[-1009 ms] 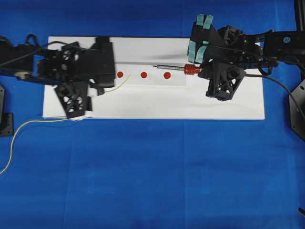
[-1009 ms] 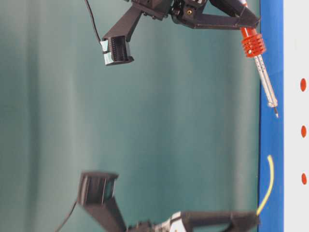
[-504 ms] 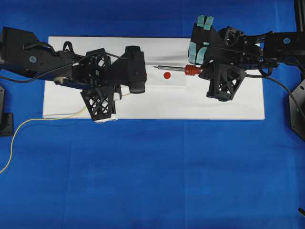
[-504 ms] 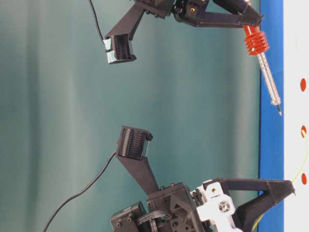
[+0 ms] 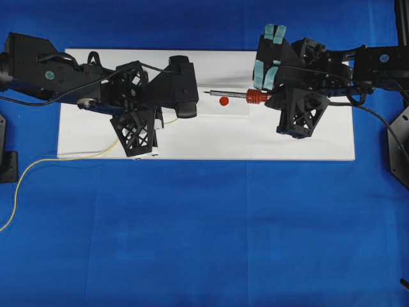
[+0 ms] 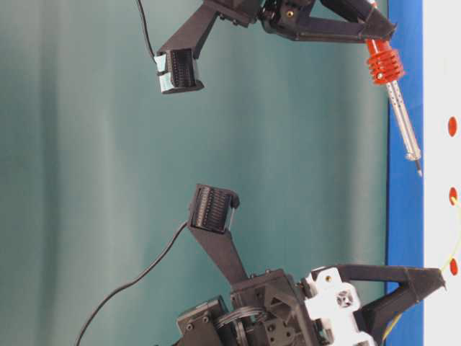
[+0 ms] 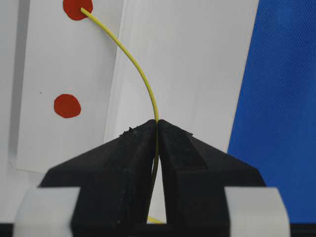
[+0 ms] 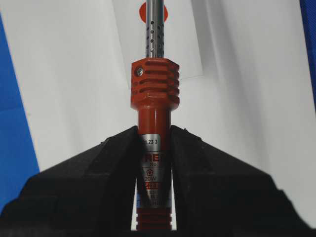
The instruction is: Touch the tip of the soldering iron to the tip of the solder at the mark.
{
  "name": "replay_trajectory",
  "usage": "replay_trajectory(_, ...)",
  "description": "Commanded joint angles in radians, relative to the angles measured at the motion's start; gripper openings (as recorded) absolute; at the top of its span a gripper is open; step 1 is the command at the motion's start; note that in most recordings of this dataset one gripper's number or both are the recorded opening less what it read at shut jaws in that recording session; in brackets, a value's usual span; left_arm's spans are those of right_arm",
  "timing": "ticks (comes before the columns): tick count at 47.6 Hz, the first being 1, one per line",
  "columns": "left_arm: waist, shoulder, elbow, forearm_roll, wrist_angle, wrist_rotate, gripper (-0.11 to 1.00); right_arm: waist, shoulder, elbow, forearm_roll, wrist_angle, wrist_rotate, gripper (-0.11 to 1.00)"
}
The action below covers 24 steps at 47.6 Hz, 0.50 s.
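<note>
Blue cloth (image 5: 204, 243) covers the tabletop, with a teal backdrop (image 6: 108, 180) behind it in the table-level view; on the cloth lies a white rectangular board (image 5: 255, 137), and on the board a smaller white paper strip (image 7: 44, 74) printed with red dots; no container is in sight.

From overhead, the left arm reaches in from the left edge over the board's left half, hiding part of the strip, so only one red dot (image 5: 223, 101) shows between the two arms; the left gripper (image 7: 157, 124) has its black jaws pressed together, pinching the solder (image 7: 140, 69), a thin yellow wire; in the left wrist view the wire curves up from the jaws and its tip lies at the edge of the upper red dot (image 7: 74, 7), while a second dot (image 7: 67, 105) lies apart to the wire's left; behind the gripper the wire trails off the board across the cloth to the left edge.

The right arm comes in from the right; the right gripper (image 8: 154, 136) has its jaws clamped on the soldering iron (image 8: 154, 89) at the orange-red handle; the grey shaft points left toward the left arm, its tip above and just left of the visible dot in the overhead view; from table level the tip hangs clear of the board, apart from the solder.
</note>
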Motion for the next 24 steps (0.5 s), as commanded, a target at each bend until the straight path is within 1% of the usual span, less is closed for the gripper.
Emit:
replay_trajectory(1,0.0,-0.009,-0.021,0.0,-0.006,0.0,0.02,0.002,-0.008,-0.009,-0.005,-0.009,0.002,0.06)
replay_trajectory(14,0.0,-0.009,-0.023,0.0,-0.005,0.002,0.02,0.012,0.011,-0.021,-0.003,-0.012,0.002,0.06)
replay_trajectory(24,0.0,-0.009,-0.023,0.002,0.0,0.002,0.02,0.02,0.051,-0.048,-0.003,-0.014,0.0,0.06)
